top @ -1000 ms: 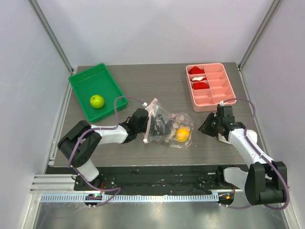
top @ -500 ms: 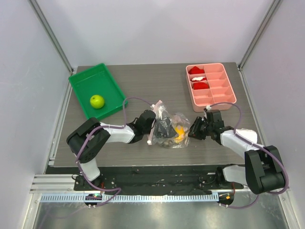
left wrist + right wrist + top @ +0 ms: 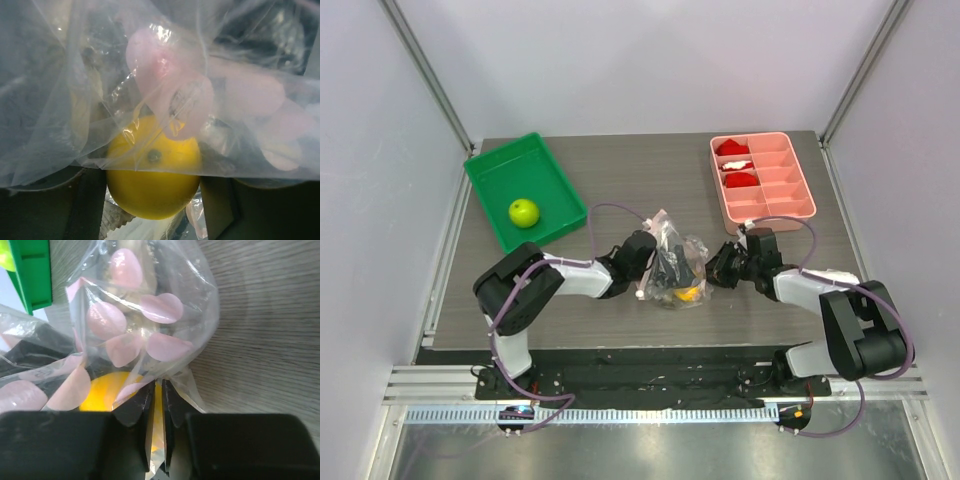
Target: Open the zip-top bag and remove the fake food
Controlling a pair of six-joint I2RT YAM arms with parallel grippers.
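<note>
My right gripper (image 3: pixel 156 405): part open at the zip-top bag (image 3: pixel 150 315).
My left gripper (image 3: pixel 152 212): astride the yellow fruit (image 3: pixel 150 175); I cannot tell its grip.

Even bright light; glare flecks the zip-top bag (image 3: pixel 165 90).

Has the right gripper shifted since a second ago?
Yes. The right gripper has moved left: it was below the pink tray's near edge and now sits just past that tray's near left corner, at the zip-top bag.
</note>
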